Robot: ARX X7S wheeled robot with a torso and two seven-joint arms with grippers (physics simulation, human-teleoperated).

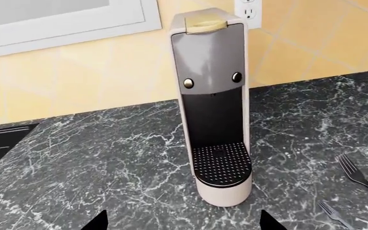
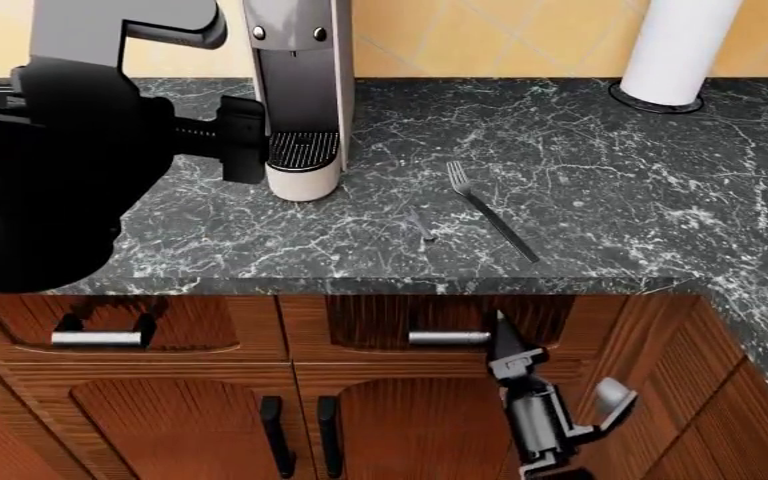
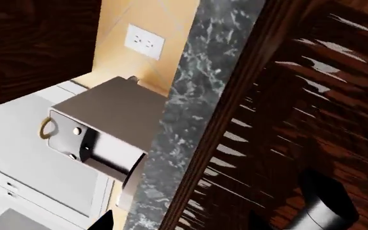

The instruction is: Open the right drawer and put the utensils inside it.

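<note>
The right drawer (image 2: 357, 318) sits shut under the counter edge, its metal bar handle (image 2: 448, 338) horizontal. My right gripper (image 2: 502, 335) points up at that handle's right end. In the right wrist view the right gripper (image 3: 178, 225) is open against the ribbed drawer panel (image 3: 286, 120), with the handle (image 3: 321, 206) just beside one finger and not between the jaws. The utensils lie on the counter: a long dark fork (image 2: 491, 210) (image 1: 360, 175) and a short paler fork (image 2: 420, 224) (image 1: 334, 214). My left gripper (image 2: 244, 140) (image 1: 184, 225) hovers open and empty facing the coffee machine.
A tall white coffee machine (image 2: 297, 90) (image 1: 216, 120) stands on the black marble counter (image 2: 598, 170). A white paper towel roll (image 2: 678, 50) is at the back right. The left drawer (image 2: 117, 325) and cabinet doors with black handles (image 2: 271, 420) lie below.
</note>
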